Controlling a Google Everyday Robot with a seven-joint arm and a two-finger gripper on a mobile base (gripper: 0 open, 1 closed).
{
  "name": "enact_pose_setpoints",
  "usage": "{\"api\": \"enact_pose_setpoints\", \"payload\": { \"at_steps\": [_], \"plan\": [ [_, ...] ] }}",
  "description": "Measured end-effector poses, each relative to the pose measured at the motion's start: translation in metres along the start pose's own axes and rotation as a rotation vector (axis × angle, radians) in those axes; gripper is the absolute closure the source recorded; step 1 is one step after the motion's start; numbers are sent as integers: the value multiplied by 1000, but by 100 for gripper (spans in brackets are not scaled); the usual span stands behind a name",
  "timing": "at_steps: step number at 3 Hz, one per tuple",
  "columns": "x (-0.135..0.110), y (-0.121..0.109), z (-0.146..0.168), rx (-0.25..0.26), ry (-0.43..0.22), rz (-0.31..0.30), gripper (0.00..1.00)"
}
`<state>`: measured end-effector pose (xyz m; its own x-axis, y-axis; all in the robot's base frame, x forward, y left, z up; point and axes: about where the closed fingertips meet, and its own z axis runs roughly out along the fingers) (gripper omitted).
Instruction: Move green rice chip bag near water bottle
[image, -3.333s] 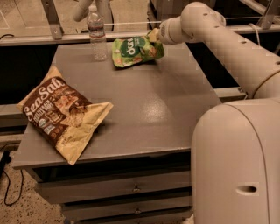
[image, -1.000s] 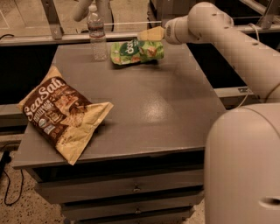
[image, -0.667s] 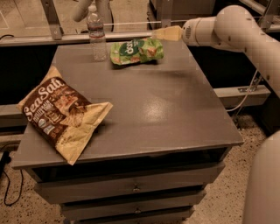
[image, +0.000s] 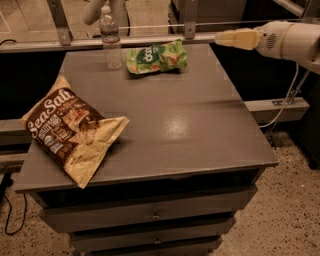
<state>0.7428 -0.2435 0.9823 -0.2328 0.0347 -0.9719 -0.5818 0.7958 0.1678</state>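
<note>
The green rice chip bag (image: 156, 56) lies flat on the grey table (image: 180, 125) at its far edge, just right of the water bottle (image: 111, 39), which stands upright with a white cap. My gripper (image: 220, 38) is at the upper right, beyond the table's far right corner, well clear of the bag and holding nothing. Its cream fingers (image: 235, 38) point left towards the bag.
A large brown-and-cream "Sea Salt" bag (image: 70, 130) lies on the table's left front part, overhanging the edge. A metal rail (image: 150, 40) runs behind the table. Drawers (image: 155, 215) sit below the top. Speckled floor lies to the right.
My gripper has let go of the green bag, which now lies on the table by the bottle. The arm has pulled back to the right, away from the table.
</note>
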Motion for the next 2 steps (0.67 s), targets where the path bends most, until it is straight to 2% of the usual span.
{"api": "enact_pose_setpoints", "payload": {
  "at_steps": [1,2],
  "plan": [
    [-8,-7,-51,-19,-22,-102,0],
    [-6,-7,-50,-20,-18,-105,0]
  ]
}}
